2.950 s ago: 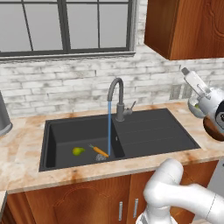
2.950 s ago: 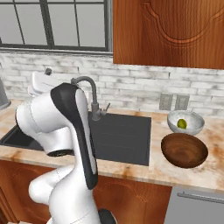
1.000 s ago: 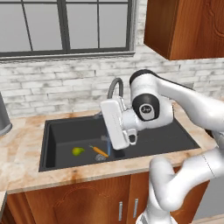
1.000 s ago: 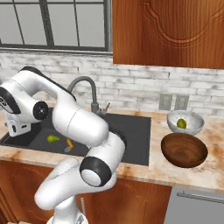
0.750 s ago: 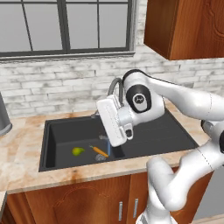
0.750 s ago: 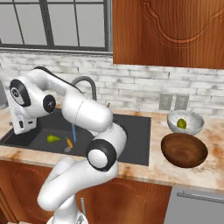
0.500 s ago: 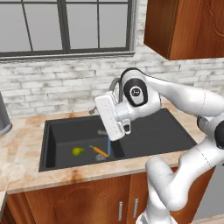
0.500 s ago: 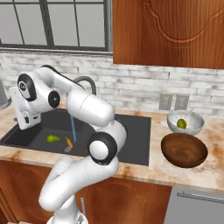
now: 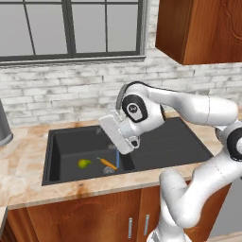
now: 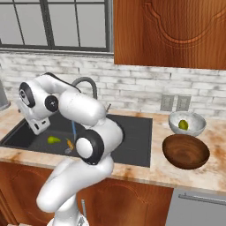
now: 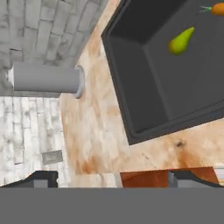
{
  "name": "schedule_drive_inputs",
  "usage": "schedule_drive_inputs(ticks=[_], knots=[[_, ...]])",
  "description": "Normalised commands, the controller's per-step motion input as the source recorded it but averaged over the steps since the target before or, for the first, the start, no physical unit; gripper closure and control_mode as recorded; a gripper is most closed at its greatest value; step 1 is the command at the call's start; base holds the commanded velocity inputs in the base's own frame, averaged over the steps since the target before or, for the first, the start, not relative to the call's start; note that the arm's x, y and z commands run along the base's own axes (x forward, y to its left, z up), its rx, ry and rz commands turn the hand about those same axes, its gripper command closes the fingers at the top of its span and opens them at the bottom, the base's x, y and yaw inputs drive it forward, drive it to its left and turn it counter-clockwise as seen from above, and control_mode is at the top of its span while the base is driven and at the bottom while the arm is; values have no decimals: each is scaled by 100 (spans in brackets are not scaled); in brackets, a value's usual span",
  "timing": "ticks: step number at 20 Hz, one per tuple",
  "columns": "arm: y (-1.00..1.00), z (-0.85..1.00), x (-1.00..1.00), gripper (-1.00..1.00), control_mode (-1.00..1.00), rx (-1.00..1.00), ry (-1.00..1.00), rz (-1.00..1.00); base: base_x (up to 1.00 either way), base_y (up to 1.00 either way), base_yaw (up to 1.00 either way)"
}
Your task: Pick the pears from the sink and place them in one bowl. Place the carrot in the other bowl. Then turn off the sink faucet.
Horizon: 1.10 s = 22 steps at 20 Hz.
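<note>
One pear (image 9: 84, 163) lies on the floor of the black sink (image 9: 61, 142), and the orange carrot (image 9: 108, 163) rests to its right by the drain. Another pear (image 10: 183, 125) sits inside the pale grey bowl (image 10: 196, 120) on the right counter. In front of that bowl stands the dark brown bowl (image 10: 185, 151), empty. Water runs from the grey faucet (image 10: 86, 84) into the basin. My gripper (image 11: 113, 179) hangs open above the basin, holding nothing. The hand view looks down at the sink's left corner, with the pear (image 11: 180, 41) and the carrot (image 11: 216, 8) at its top right.
A grey cylinder (image 11: 48, 78) stands on the counter left of the sink, by the brick wall. Wall outlets (image 10: 173, 103) sit behind the bowls. A wooden cabinet (image 10: 167, 31) hangs above the right counter. My white arm arches over the drainboard (image 9: 179, 142).
My arm has swung left to above the sink basin, with the jaws staying open. Pears, carrot and bowls have not moved.
</note>
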Motion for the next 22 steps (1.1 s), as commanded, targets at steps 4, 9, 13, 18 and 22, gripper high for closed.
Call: schedule_drive_inputs(ticks=[4, 9, 13, 18, 22], knots=[[4, 39, 70, -100, -100, -66, -14, 10, 0, 0, 0], [8, 15, 32, -100, -100, -48, -8, 15, 0, 0, 0], [-2, -5, 0, -100, -100, -51, -1, 13, 0, 0, 0], [9, -2, 8, -100, -100, -9, -1, 3, 0, 0, 0], [1, -65, 66, -100, -100, -18, 4, -10, 0, 0, 0]])
